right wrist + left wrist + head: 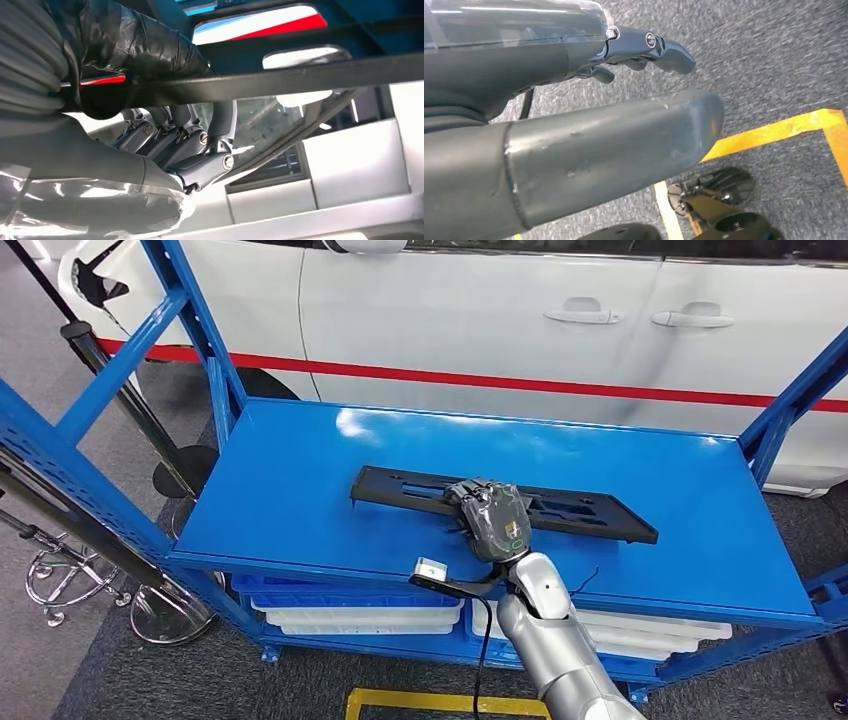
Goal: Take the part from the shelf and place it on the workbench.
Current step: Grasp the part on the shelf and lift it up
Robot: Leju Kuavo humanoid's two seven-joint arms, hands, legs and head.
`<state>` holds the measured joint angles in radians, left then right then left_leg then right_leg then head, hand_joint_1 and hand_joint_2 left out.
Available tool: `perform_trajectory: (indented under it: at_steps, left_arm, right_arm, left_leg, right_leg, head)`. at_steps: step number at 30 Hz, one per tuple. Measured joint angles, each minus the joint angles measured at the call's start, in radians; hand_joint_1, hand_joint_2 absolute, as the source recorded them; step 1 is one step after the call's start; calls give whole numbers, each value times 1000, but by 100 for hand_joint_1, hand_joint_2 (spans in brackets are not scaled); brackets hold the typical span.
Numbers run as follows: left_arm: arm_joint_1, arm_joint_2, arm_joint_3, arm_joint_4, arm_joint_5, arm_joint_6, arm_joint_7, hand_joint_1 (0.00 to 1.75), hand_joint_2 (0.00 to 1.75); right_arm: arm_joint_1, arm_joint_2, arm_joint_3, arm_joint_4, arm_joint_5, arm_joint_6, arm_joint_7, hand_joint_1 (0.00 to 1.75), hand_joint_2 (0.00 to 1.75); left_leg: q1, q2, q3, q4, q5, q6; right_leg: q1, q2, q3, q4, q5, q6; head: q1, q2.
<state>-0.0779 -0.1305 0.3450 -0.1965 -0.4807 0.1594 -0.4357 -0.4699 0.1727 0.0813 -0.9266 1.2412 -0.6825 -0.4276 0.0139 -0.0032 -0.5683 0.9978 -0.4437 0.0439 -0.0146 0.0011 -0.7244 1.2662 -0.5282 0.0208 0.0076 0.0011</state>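
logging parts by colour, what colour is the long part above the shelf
Black. The long part shows best in the head view, held above the blue shelf.

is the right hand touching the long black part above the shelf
Touching. In the right wrist view the fingers curl around the black part; the head view shows the right hand resting on its middle.

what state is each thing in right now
part: lifted off the shelf, gripped near its middle
right hand: fingers wrapped around the part
left hand: holds nothing, over the floor
shelf: top deck empty
bins: on the level below
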Motion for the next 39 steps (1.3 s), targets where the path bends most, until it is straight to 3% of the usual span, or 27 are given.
perform_trajectory:
  at_steps: [2,4,7,9,12,13,14,15,18,20,23,25,27,28,29,30,32,34,36,39]
  left_arm:
    - [5,0,8,0,1,1,-8,0,0]
    - [5,0,16,0,3,2,-14,0,0]
    - [5,0,25,0,5,3,-19,0,0]
    - [6,0,30,0,5,4,-20,0,0]
    - [9,-1,35,0,5,4,-20,0,0]
    - [10,-1,36,0,5,4,-21,0,0]
    - [12,-1,37,0,4,4,-21,0,0]
    - [13,-1,38,0,4,5,-22,0,0]
    - [14,0,45,0,2,6,-27,0,0]
    - [15,0,53,0,2,8,-33,0,0]
    - [19,0,67,0,3,11,-43,0,0]
    - [21,0,75,0,5,14,-47,0,0]
    - [21,1,83,0,5,16,-49,0,0]
    - [22,1,86,0,5,16,-49,0,0]
    - [23,1,87,0,5,16,-49,0,0]
    - [25,0,89,0,5,16,-49,0,0]
    - [26,0,90,0,5,16,-49,0,0]
    - [26,0,92,0,5,17,-51,0,87]
    - [25,0,96,0,5,19,-54,0,175]
    - [26,1,109,0,5,22,-61,0,175]
  right_arm:
    - [2,21,-23,-13,-70,0,-57,175,175]
    - [3,42,-32,-29,-130,0,-92,175,175]
    - [6,61,-34,-46,-160,0,-107,175,175]
    - [6,71,-35,-55,-162,0,-108,175,175]
    - [9,81,-35,-60,-169,0,-110,175,175]
    - [12,82,-36,-60,-179,0,-111,175,175]
    - [16,83,-35,-61,-195,0,-113,175,175]
    - [18,83,-35,-62,-221,0,-113,175,175]
    - [22,82,-22,-74,-333,0,-114,175,175]
    - [29,80,2,-90,-418,1,-114,175,175]
    - [55,70,66,-136,-541,6,-111,175,175]
    - [71,62,109,-169,-588,10,-110,175,175]
    - [86,54,137,-190,-604,12,-108,175,175]
    - [95,49,146,-197,-608,13,-106,175,175]
    - [103,46,154,-204,-610,13,-105,175,175]
    - [110,42,160,-209,-612,13,-105,175,175]
    - [115,36,169,-221,-616,13,-104,175,175]
    - [116,33,180,-233,-634,15,-104,175,175]
    - [124,27,198,-251,-676,26,-107,175,175]
    - [143,21,242,-308,-732,53,-113,175,175]
  left_leg:
    - [-2,0,3,7,-8,-8]
    - [-5,1,3,14,-16,-19]
    - [-3,1,5,15,-22,-37]
    - [0,1,-8,51,-49,-48]
    - [2,1,-90,230,-138,-60]
    - [3,1,-115,279,-152,-62]
    - [3,1,-124,293,-146,-62]
    - [3,1,-114,268,-121,-61]
    - [1,2,-24,71,-29,-50]
    - [-3,3,0,14,-18,-40]
    - [-1,3,4,6,-9,-20]
    - [3,6,7,-2,-2,-5]
    - [0,8,4,-3,-1,1]
    - [0,7,3,-2,-1,2]
    - [-1,6,2,-1,-1,2]
    - [-1,5,3,0,-2,1]
    - [-1,4,4,5,-6,-4]
    - [-5,3,1,13,-11,-13]
    - [-8,2,-1,16,-14,-23]
    - [-5,2,-6,33,-31,-40]
  right_leg:
    - [1,0,63,-131,65,-6]
    - [4,0,105,-219,91,-14]
    - [8,1,112,-234,89,-30]
    - [4,-1,117,-241,91,-42]
    - [3,-2,118,-243,90,-51]
    - [4,-2,118,-243,90,-51]
    - [4,-2,119,-242,90,-51]
    - [4,-2,120,-242,90,-51]
    - [7,0,122,-240,88,-45]
    - [10,2,122,-240,89,-34]
    - [10,2,121,-238,86,-16]
    - [9,1,94,-176,43,-7]
    - [7,1,35,-47,-25,-2]
    - [7,1,7,11,-45,0]
    - [7,1,-6,38,-47,1]
    - [7,1,0,26,-30,1]
    - [7,1,61,-100,38,-5]
    - [10,0,115,-212,77,-14]
    - [13,1,124,-233,77,-23]
    - [9,1,128,-242,82,-41]
  head:
    - [0,0]
    - [0,0]
    - [0,0]
    - [0,0]
    - [0,0]
    - [0,0]
    - [0,0]
    - [0,0]
    - [0,0]
    - [0,0]
    - [0,0]
    - [0,0]
    - [0,0]
    - [0,0]
    - [0,0]
    - [0,0]
    - [0,0]
    - [0,0]
    - [0,0]
    - [0,0]
